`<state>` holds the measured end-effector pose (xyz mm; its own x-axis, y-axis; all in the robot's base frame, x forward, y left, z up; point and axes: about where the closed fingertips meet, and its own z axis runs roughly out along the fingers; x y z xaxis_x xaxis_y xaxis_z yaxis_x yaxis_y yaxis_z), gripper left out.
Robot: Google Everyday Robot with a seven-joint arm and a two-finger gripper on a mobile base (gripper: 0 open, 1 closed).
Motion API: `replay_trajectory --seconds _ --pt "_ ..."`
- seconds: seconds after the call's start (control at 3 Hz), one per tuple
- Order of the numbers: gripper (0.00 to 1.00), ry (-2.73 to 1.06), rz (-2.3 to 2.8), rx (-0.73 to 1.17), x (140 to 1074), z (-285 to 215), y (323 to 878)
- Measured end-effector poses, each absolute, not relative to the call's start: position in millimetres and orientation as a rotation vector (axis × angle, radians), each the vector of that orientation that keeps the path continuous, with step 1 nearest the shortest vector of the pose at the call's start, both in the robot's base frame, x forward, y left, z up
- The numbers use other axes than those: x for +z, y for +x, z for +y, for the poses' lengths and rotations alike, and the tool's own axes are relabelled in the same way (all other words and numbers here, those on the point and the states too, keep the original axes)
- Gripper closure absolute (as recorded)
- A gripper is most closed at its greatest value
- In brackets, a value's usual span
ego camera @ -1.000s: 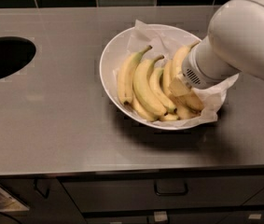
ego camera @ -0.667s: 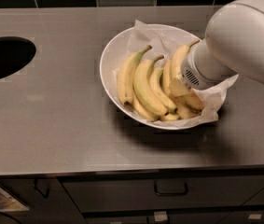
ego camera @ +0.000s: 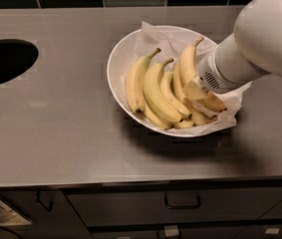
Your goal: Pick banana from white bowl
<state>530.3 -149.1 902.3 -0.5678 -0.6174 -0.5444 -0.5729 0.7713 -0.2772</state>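
Note:
The white bowl (ego camera: pixel 118 59), lined with crumpled white paper, sits on the steel counter and holds several yellow bananas. The banana (ego camera: pixel 188 66), thick and with a pale stem pointing up and back, lies at the right of the bunch. My gripper (ego camera: pixel 198 89) is down in the bowl's right side, right against this banana's lower half, at the end of the white arm (ego camera: pixel 260 39) that comes in from the right. The arm's wrist hides most of the gripper. Two bananas with darker stem tips (ego camera: pixel 150 83) lie to the left.
A dark round hole (ego camera: pixel 1 61) is cut into the counter at the far left. Dark tiles run along the back wall. Drawers with handles (ego camera: pixel 183 203) are below the counter's front edge.
The gripper has closed at the pale-stemmed banana. The bowl and other bananas have not moved.

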Motion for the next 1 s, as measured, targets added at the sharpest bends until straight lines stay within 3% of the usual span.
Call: replay_trajectory --seconds 0.67,1.0 --pt "1.0 -0.817 2.213 0.233 945 -220 537" --pt "1.0 -0.945 2.058 0.453 977 -208 523"
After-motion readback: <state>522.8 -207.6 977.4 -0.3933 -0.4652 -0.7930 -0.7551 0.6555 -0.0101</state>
